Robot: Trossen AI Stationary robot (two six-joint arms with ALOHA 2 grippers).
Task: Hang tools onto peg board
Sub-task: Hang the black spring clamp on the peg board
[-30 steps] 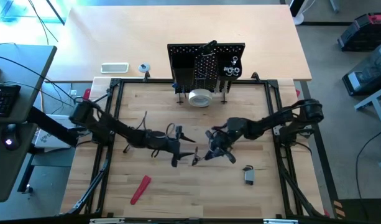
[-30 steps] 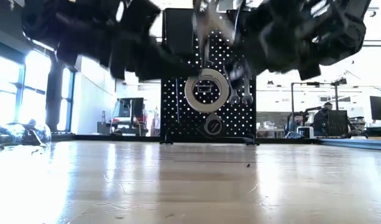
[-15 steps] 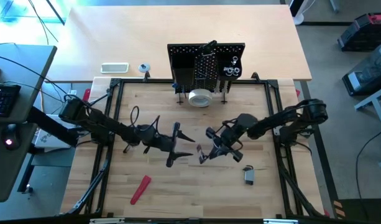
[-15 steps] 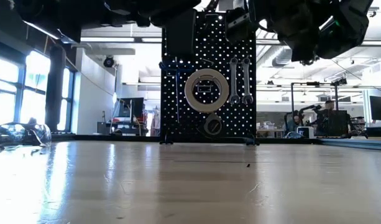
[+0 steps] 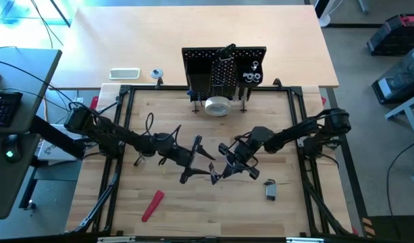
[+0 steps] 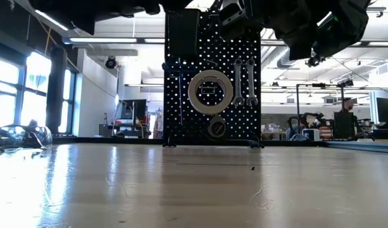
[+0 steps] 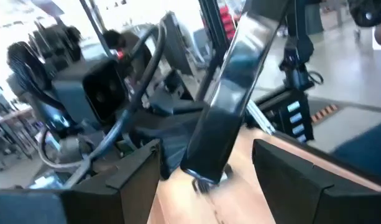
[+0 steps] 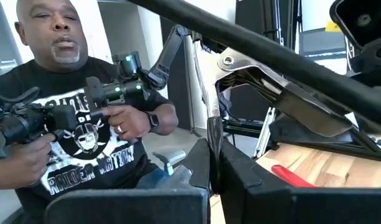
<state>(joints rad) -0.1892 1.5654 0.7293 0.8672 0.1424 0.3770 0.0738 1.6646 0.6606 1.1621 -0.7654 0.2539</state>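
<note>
Mid-table, the right gripper (image 5: 223, 170) pinches shut on a pair of pliers (image 8: 258, 81), a rigid, slick metal tool. The left gripper (image 5: 196, 160) reaches in with fingers spread wide, probably best gripping the handles. The peg board (image 5: 223, 67) stands at the table's far edge.

The work table (image 5: 193, 223) is of light wood and a second pale table (image 5: 193, 27) stands behind it, on a grey floor (image 5: 369, 101). At one side there is a dark desk with a keyboard (image 5: 3, 108). Across the room, tall bright windows (image 6: 10, 95) give much daylight, long ceiling lamps (image 6: 105, 40) shine, and a person in a black printed shirt (image 8: 84, 149) sits near the table.
</note>
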